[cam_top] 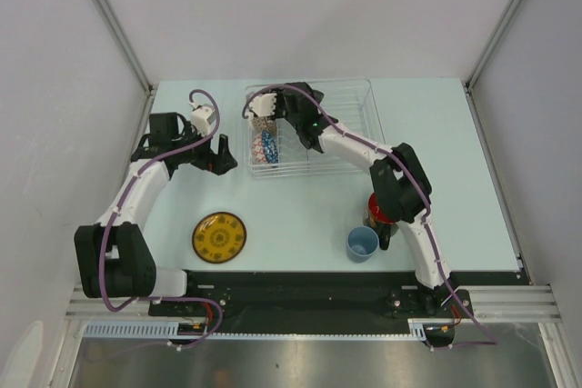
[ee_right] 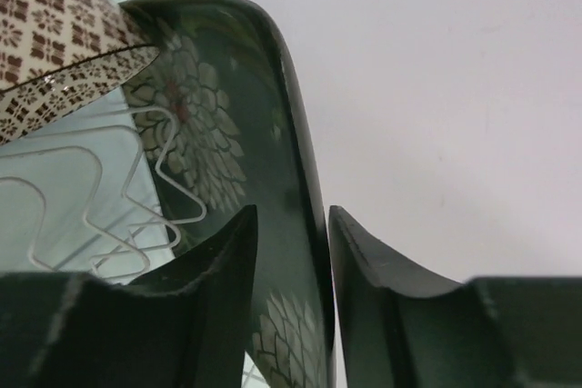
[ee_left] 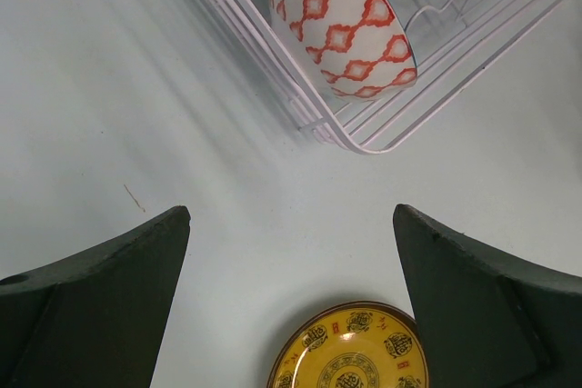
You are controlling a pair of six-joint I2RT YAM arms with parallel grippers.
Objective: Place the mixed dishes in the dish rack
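The black square floral plate (ee_right: 211,124) stands on edge in the dish rack (cam_top: 351,112), upper centre, its rim between the right tool's (ee_right: 294,213) narrowly parted jaws; grip unclear.

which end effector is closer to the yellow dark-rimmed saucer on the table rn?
Left. The left end effector sits just beyond the yellow dark-rimmed saucer. The right end effector is farther off, at the white wire dish rack.

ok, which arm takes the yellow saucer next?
Left, probably. The left gripper hangs open above the table near the yellow saucer. The right gripper is across at the dish rack, the black plate between its fingers.
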